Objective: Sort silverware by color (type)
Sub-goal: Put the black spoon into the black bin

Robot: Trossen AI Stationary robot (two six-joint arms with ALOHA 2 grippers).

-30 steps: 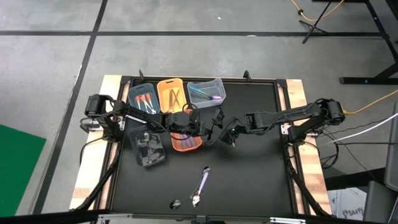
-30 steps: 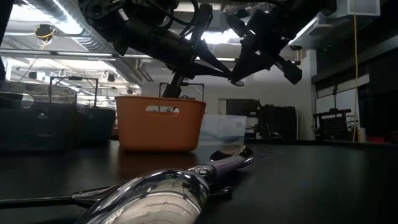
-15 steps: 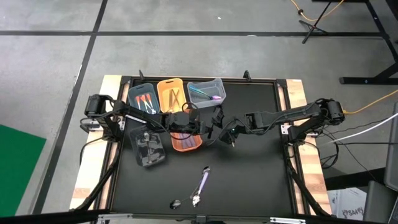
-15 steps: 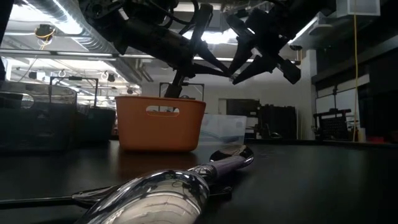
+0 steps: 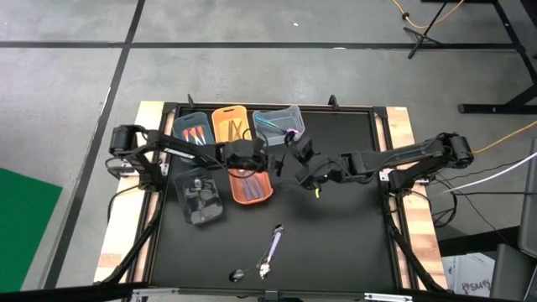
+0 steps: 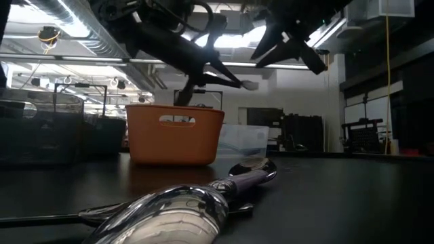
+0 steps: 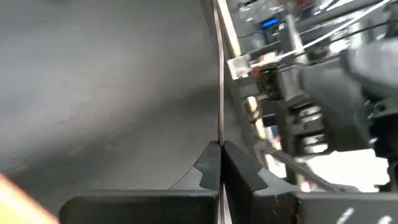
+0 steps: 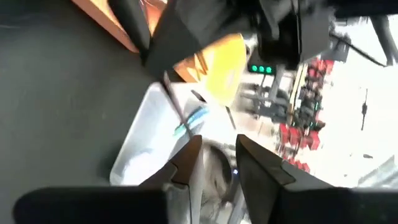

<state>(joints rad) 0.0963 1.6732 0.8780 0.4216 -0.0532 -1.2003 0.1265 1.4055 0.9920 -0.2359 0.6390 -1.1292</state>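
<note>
Currently your left gripper sits above the orange bin toward the desk's far edge, fingers clenched on a thin silver utensil; your right gripper hovers beside it, fingers released. One purple spoon lies near the front edge.

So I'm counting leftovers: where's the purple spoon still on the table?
High view: the purple spoon lies near the table's front edge, centre, well in front of the orange bin.

bins: three in a row along table far edge | two more bins just nearer | silverware: near edge, centre
</note>
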